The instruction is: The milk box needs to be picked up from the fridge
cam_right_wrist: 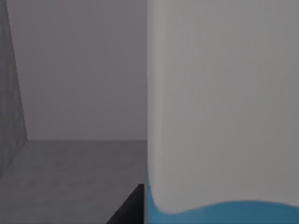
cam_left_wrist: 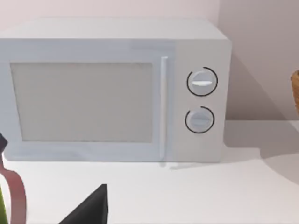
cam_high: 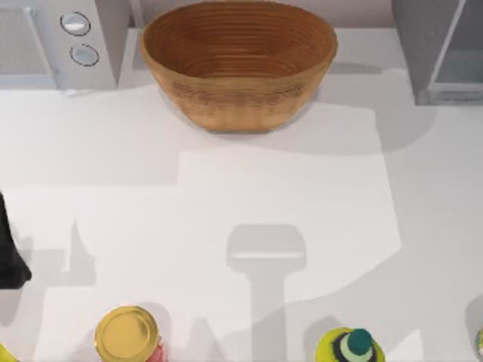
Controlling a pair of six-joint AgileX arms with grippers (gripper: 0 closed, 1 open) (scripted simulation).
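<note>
Desk (cam_high: 226,196) white with grey shadows. Basket (cam_high: 238,64) at top centre tan-brown, ribbed. White appliance (cam_left_wrist: 117,88) with pale grey door panel. Fridge (cam_high: 430,53) grey, bluish glass door. Milk box (cam_right_wrist: 224,116) white above, blue below. Can lid (cam_high: 127,333) gold. Bottle (cam_high: 349,348) yellow-green, teal cap.

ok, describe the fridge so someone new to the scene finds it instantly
Start at the big woven basket at the far edge of the table; the fridge stands to its right, in the far right corner. It is a grey cabinet with a pale glass door, unlike the white two-knob appliance at the far left.
</note>
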